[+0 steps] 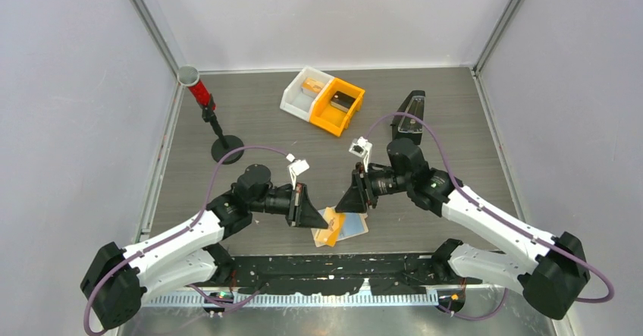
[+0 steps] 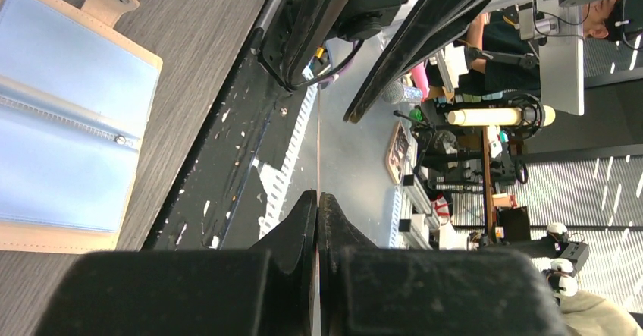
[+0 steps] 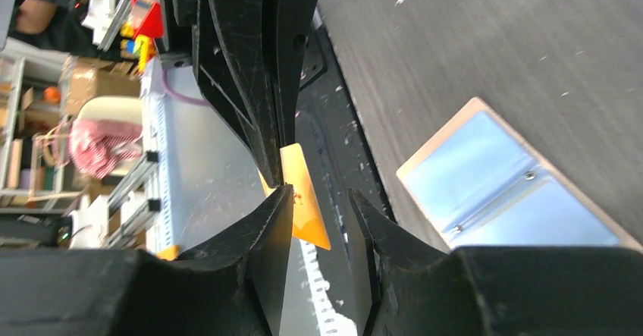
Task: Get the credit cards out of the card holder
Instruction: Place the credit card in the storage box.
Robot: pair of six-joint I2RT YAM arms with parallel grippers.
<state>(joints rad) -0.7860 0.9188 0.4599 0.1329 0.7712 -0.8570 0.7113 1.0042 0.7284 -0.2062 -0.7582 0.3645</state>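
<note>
Because the left gripper [image 2: 318,199] is clamped shut on only one edge of the orange card [image 3: 303,216], that hold is the weak point. The card stands edge-on between its fingers, with most of it sticking out unsupported. The right gripper [image 3: 319,193] is partly open and grips nothing, yet the card's free end hangs between its jaws, close against one finger; whether they touch I cannot tell. If that gripper backs away crookedly, or shifts sideways first, a finger could catch the card and twist it in the left grip or pull it free. Both grippers hover near the front edge of the desk [image 1: 425,124]. A dropped card could therefore slide onto the black rail [image 1: 341,264] or beyond, out of easy reach, rather than land flat. The holder [image 1: 350,226] lies open and flat on the desk just beside them, with nothing pinning it, so a low sweep by either arm could shove it toward the same edge. Its clear sleeves look pale blue, and whether more cards sit inside I cannot tell.
</note>
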